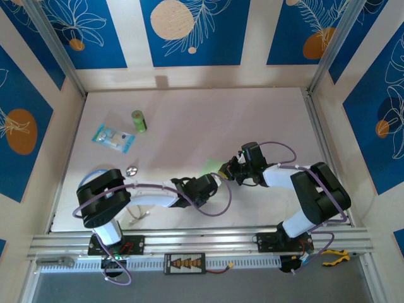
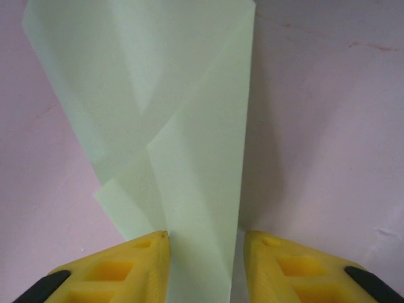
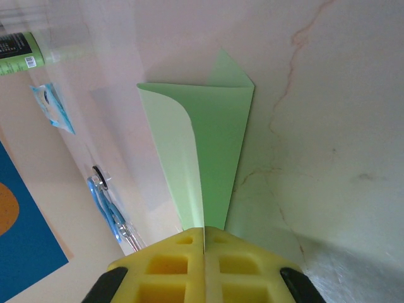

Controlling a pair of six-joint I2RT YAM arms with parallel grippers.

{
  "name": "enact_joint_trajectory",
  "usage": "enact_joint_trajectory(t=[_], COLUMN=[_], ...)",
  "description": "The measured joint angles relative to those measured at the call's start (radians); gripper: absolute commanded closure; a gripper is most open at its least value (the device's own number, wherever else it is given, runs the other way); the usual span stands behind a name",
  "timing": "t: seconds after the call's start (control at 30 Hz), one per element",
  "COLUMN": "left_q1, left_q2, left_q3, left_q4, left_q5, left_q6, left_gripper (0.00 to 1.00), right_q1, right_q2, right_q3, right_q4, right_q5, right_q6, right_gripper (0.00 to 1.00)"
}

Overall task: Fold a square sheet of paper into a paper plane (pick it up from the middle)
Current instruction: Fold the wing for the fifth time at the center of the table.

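Observation:
The square sheet of paper (image 1: 209, 168) is pale green and folded lengthwise into a slim, tapering paper plane shape, held just above the pink table between both arms. My right gripper (image 3: 204, 230) is shut on the narrow end of the paper (image 3: 214, 145), one flap curling away to the left. From the other side, my left gripper (image 2: 205, 243) stands open around the folded paper (image 2: 189, 126). Its left fingertip (image 2: 151, 243) touches the paper and a gap shows beside the right one. From above, the left gripper (image 1: 214, 180) and right gripper (image 1: 226, 169) nearly meet.
A small green cylinder (image 1: 138, 120) and a clear blue-printed packet (image 1: 113, 139) lie at the back left. A small round metal piece (image 1: 132, 170) sits near the left arm. The walls stand close round the table (image 1: 189, 113).

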Motion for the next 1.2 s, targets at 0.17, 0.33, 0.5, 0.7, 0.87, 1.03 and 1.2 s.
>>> enact_joint_trajectory(t=[0.17, 0.33, 0.5, 0.7, 0.87, 1.03, 1.2], left_q1=[0.0, -0.002, -0.003, -0.003, -0.003, -0.003, -0.003], left_q2=[0.012, 0.013, 0.013, 0.013, 0.013, 0.013, 0.013], left_q3=[0.01, 0.011, 0.011, 0.013, 0.014, 0.021, 0.026], left_q4=[-0.004, -0.007, -0.008, -0.011, -0.015, -0.022, -0.027], left_q5=[-0.019, -0.029, -0.039, -0.05, -0.051, -0.051, -0.051], left_q6=[0.008, 0.008, 0.008, 0.008, 0.006, 0.005, 0.005], left_gripper=[0.75, 0.8, 0.77, 0.8, 0.88, 0.89, 0.88], right_q1=[0.0, 0.0, -0.001, -0.002, -0.004, -0.008, -0.008], right_q2=[-0.004, -0.007, -0.008, -0.015, -0.022, -0.022, -0.022], right_q3=[0.0, 0.0, 0.0, 0.0, 0.0, 0.0, 0.0], right_q4=[-0.003, -0.003, -0.003, -0.005, -0.007, -0.007, -0.007], right_q5=[0.0, 0.0, 0.0, 0.0, 0.0, 0.0, 0.0], right_q6=[0.0, 0.0, 0.0, -0.001, -0.001, -0.001, -0.001], right_gripper=[0.98, 0.98, 0.98, 0.98, 0.98, 0.97, 0.97])
